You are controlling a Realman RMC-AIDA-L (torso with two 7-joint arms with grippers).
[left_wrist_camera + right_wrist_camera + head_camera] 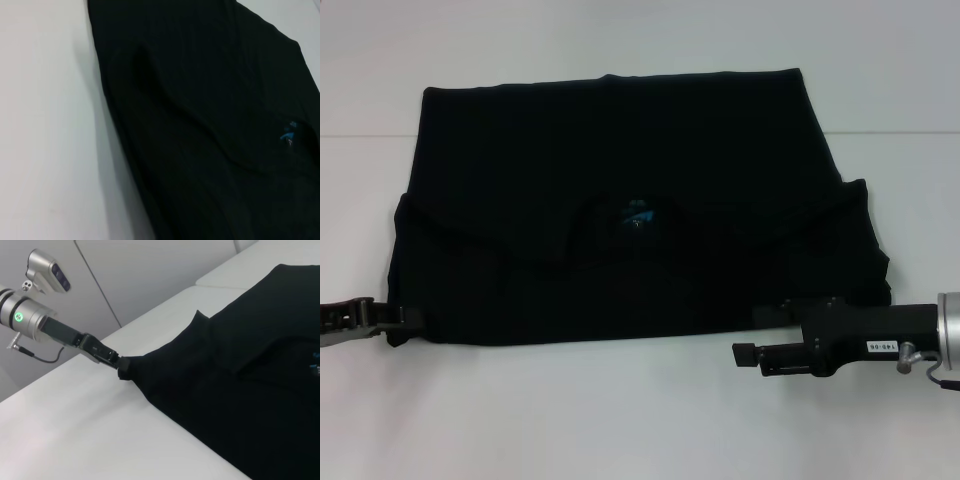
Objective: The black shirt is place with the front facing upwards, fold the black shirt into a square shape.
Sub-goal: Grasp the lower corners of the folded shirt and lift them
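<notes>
Black short-sleeved cloth T-shirt (620, 170) lies spread on the white table (620, 410), its near part folded over so that the small blue neck label (638, 217) shows near the middle, with a stepped edge on each side. At its near left corner, the left gripper (405, 320) is closing on the cloth; the right wrist view shows the same corner (125, 369). By the shirt's near right corner is the right gripper (775, 315), but it is open, not clamped there.
</notes>
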